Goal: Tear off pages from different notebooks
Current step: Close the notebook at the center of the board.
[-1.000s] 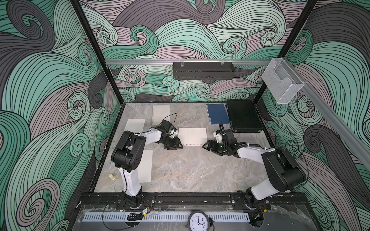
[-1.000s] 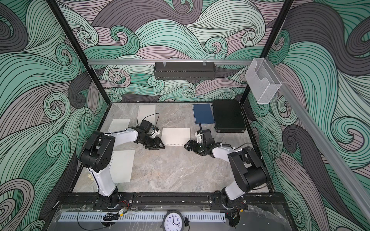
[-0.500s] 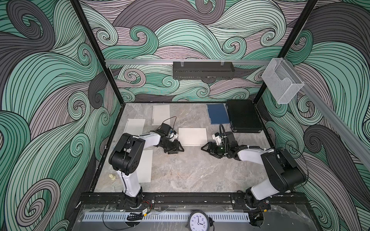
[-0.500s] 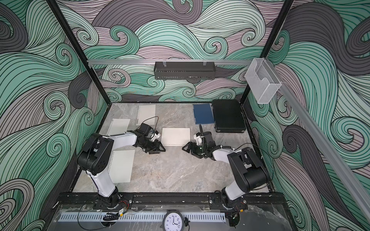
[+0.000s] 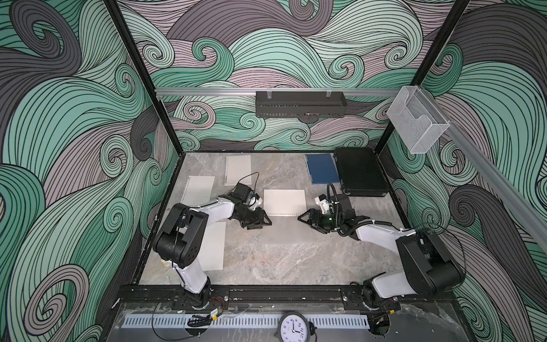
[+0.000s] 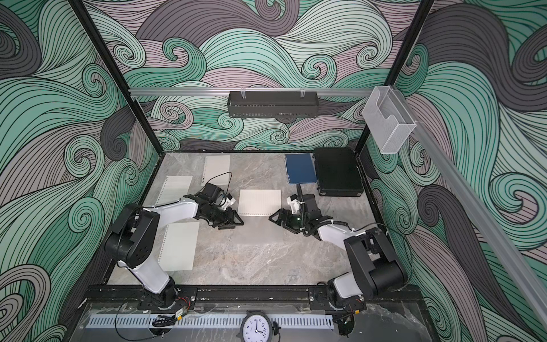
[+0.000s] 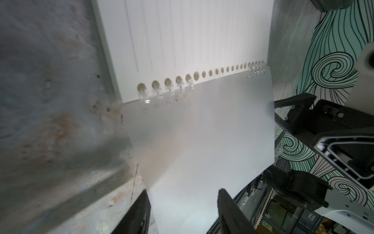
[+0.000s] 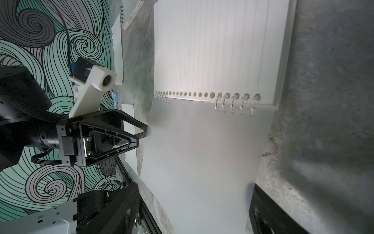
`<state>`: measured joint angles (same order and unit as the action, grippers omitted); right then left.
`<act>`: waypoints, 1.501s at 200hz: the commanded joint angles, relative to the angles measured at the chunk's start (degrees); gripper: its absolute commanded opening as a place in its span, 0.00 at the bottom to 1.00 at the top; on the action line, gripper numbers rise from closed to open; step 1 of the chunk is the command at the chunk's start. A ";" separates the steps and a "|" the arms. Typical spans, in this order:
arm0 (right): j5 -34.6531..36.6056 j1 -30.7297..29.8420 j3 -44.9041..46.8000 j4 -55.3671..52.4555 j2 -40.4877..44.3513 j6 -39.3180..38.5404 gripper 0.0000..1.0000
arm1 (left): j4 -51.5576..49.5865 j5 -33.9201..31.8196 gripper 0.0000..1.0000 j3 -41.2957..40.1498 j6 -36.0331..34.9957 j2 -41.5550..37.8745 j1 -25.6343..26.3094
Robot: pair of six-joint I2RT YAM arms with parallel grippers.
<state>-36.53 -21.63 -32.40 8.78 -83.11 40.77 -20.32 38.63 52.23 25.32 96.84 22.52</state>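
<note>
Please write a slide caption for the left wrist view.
Left gripper and right gripper, both open, flank the translucent cover of the lined notebook.

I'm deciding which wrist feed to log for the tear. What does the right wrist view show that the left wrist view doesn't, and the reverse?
Only the right wrist view: the left gripper from the side, open, the white wrist camera above it, and lined paper lying beyond it.

Only the left wrist view: the right gripper from the side, also open.

Both: the lined notebook lying open, its clear rings, and the frosted cover folded out toward the cameras, between the two grippers.
</note>
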 commanded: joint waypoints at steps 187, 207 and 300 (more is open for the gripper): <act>4.98 0.35 -11.50 -3.95 2.96 -4.97 0.84 | -10.53 -9.20 0.54 20.14 -4.95 -4.74 -0.08; 5.14 0.50 -13.45 -4.01 1.84 -5.68 0.85 | -11.02 -10.02 0.54 20.97 -5.43 -4.77 -0.35; 5.60 2.95 -18.20 -4.50 -1.74 -7.19 0.85 | -11.95 -16.04 0.55 23.00 -7.20 -6.23 -0.64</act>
<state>-31.75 -19.35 -49.06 4.01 -84.14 34.83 -30.50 24.53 73.03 19.92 92.40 22.26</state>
